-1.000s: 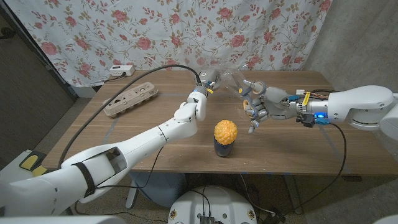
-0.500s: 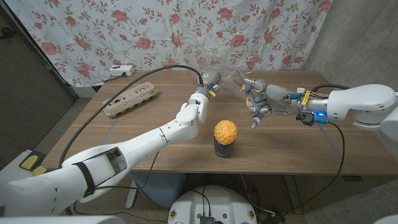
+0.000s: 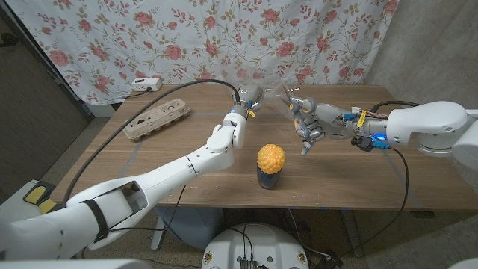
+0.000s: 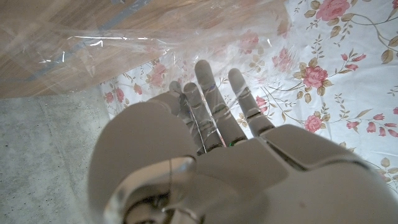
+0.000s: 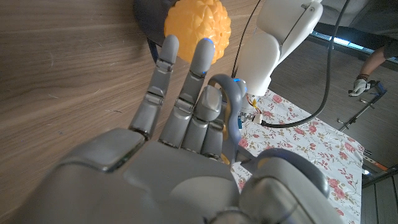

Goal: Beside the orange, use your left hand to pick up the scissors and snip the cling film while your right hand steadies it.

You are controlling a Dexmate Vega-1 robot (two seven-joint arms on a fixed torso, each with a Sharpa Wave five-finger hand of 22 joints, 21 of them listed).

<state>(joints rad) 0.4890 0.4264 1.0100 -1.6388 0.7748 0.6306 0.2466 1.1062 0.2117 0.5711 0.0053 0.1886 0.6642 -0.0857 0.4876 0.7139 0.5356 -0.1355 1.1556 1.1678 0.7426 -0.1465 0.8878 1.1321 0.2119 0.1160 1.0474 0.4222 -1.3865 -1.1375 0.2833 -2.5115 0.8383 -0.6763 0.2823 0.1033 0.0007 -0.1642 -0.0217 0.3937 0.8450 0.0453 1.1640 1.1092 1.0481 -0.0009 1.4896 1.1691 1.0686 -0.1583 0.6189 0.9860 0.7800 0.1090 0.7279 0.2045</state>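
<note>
Orange, knobbly, perched on a dark cup-like stand near the table's front edge; serves as datum. Beyond it and slightly to the robot's right, right hand raised off the wood, upper fingers holding the scissors, lower fingers hanging spread toward the table. Beyond the orange and slightly to the robot's left, left hand, part closed, gripping the edge of the cling film. Cling film: a crumpled clear sheet stretched in the air between the two hands, behind the orange, its long axis running left to right; in the left wrist view it drapes just past that hand's fingertips. Judgement: the cut lies straight ahead of the right hand, toward the left hand. Farther, well left of the orange, egg carton; beyond, floral curtain.
</note>
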